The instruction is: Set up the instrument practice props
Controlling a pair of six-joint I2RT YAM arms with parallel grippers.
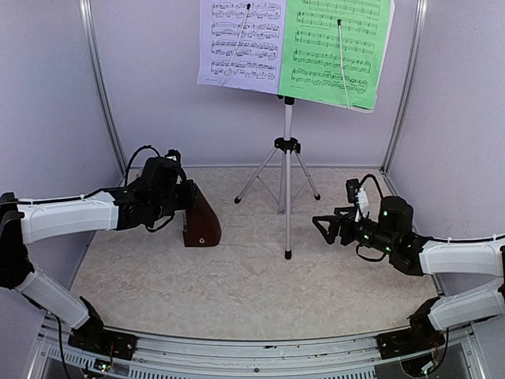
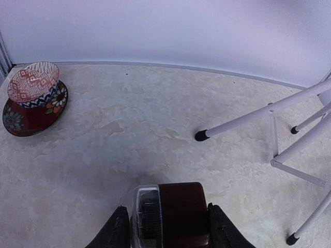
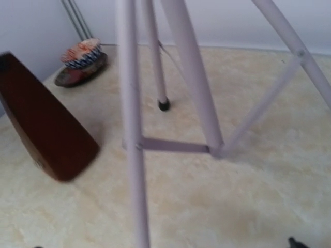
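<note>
A brown pyramid metronome (image 1: 202,223) stands upright on the table, left of the music stand (image 1: 288,158). My left gripper (image 1: 188,197) is shut on its top; in the left wrist view both black fingers (image 2: 117,230) press the sides of the metronome (image 2: 178,209). One pale lavender sheet (image 1: 241,43) and one green sheet (image 1: 335,47) rest on the stand's desk, which they hide. My right gripper (image 1: 325,225) hangs open and empty just right of the stand's front leg (image 3: 133,155). The right wrist view also shows the metronome (image 3: 46,124).
Stacked patterned bowls (image 2: 33,98) sit at the far left by the back wall, and the right wrist view shows the same bowls (image 3: 83,59). The tripod legs (image 2: 258,113) spread across the middle of the table. Pale walls close in the back and sides.
</note>
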